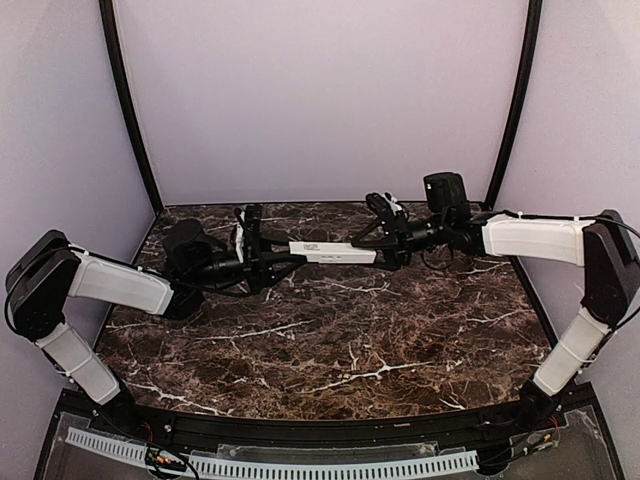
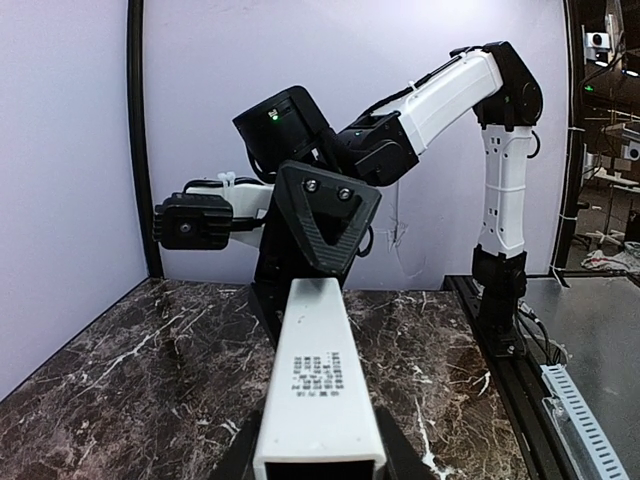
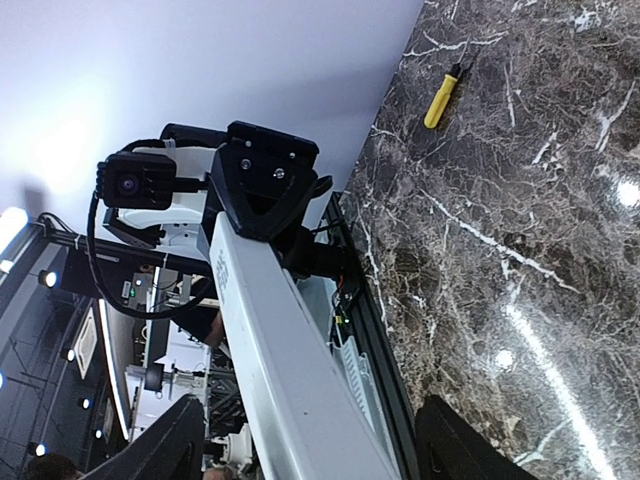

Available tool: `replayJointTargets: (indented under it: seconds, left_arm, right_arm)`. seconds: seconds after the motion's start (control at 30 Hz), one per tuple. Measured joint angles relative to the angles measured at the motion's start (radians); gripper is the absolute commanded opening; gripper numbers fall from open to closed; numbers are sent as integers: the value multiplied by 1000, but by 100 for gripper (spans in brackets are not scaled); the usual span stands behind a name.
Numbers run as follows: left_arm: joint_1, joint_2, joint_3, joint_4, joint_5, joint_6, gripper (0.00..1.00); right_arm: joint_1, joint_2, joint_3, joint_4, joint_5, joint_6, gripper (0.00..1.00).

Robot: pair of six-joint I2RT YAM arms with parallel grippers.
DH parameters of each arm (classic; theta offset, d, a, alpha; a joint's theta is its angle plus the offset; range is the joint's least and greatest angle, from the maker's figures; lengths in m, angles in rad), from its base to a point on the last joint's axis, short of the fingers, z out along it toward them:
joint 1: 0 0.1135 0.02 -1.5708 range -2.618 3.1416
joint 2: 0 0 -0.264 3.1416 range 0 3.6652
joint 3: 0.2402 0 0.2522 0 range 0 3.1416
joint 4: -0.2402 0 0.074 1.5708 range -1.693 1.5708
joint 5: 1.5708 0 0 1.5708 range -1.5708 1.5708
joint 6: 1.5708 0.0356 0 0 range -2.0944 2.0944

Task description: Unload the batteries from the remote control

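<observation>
Remote control [image 1: 333, 252] slung level between the two grippers, clear of the marble table [image 1: 330, 350]. Left gripper [image 1: 275, 255] at one end, right gripper [image 1: 388, 250] at the other, arms reaching in from either side. Too small from above for any reading of the finger gaps. Pale lilac walls [image 1: 320, 90] behind, black posts [image 1: 128, 100] in the corners.

From the left wrist: bar running straight out from between the jaws, printed face up. Dark fingers [image 2: 238, 458] pressed against both its sides, closed on it. At the bar's far end, a triangular finger of the right gripper lying on top. Marble below the jaws, well apart from the bar.

From the right wrist: bar likewise running out between the jaws, but with slivers of background between it and each finger [image 3: 170, 445]. Merely bracketing, not clamped. Yellow-handled tool [image 3: 440, 98] flat on the marble, far ahead of the jaws and off to one side.
</observation>
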Motion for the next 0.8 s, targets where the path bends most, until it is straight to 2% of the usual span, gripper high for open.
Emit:
replayJointTargets:
  seconds: [0.23, 0.47, 0.6, 0.8]
  left_arm:
    - [-4, 0, 0, 4, 0, 8, 0]
    - [-5, 0, 0, 31, 3, 19, 0]
    - [-5, 0, 0, 40, 18, 34, 0]
    - [-5, 0, 0, 41, 21, 47, 0]
  right_arm:
    - [17, 16, 3, 95, -41, 69, 51]
    - [17, 24, 3, 126, -50, 104, 28]
    - [12, 24, 3, 159, -84, 121, 23]
    - [12, 24, 3, 168, -91, 129, 21]
